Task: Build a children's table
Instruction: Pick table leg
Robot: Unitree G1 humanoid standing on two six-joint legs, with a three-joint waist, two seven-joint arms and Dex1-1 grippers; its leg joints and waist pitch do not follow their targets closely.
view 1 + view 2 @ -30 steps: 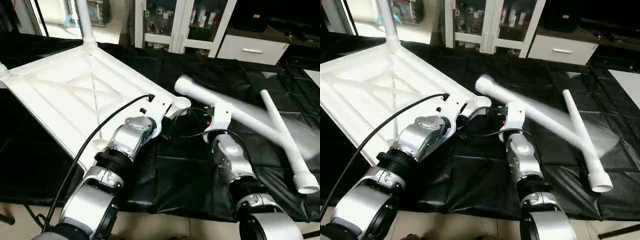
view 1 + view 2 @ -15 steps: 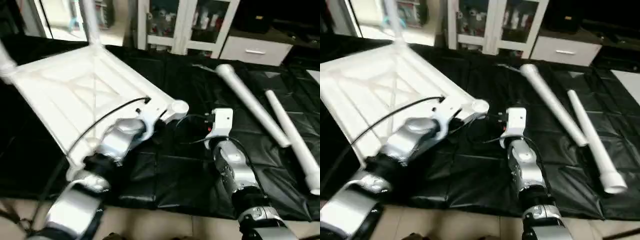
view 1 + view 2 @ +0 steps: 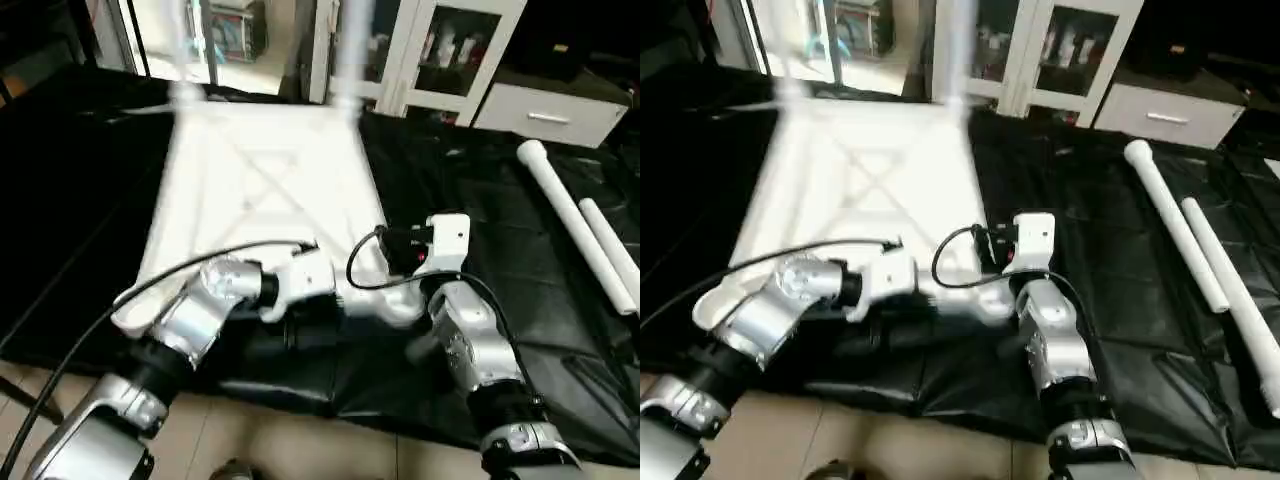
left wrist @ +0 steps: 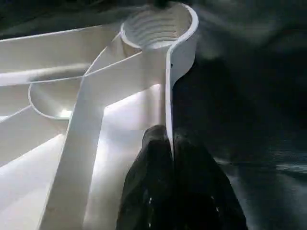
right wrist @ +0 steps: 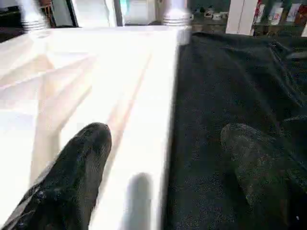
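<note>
The children's table top (image 3: 250,190) lies upside down on black cloth, its X ribs facing up. Two white legs (image 3: 350,50) (image 3: 185,45) stand in its far corners. My left gripper (image 4: 170,140) is shut on the thin rim wall just short of the near corner's round socket (image 4: 158,26). My right gripper (image 5: 165,139) is open and straddles the top's right edge, with one finger (image 5: 88,148) over the white plastic and the other over the cloth. Two loose legs (image 3: 565,215) (image 3: 612,250) lie side by side at the far right.
The black cloth (image 3: 500,190) covers the work surface, whose front edge drops to the floor (image 3: 300,440) near my arms. A glass-door cabinet (image 3: 440,50) and a white drawer unit (image 3: 545,110) stand behind. A black cable (image 3: 180,265) runs along my left forearm.
The table top has swung round with my left gripper on its rim, so its legged edge now lies across the back. One loose leg rolled right beside the other. The view also shifted.
</note>
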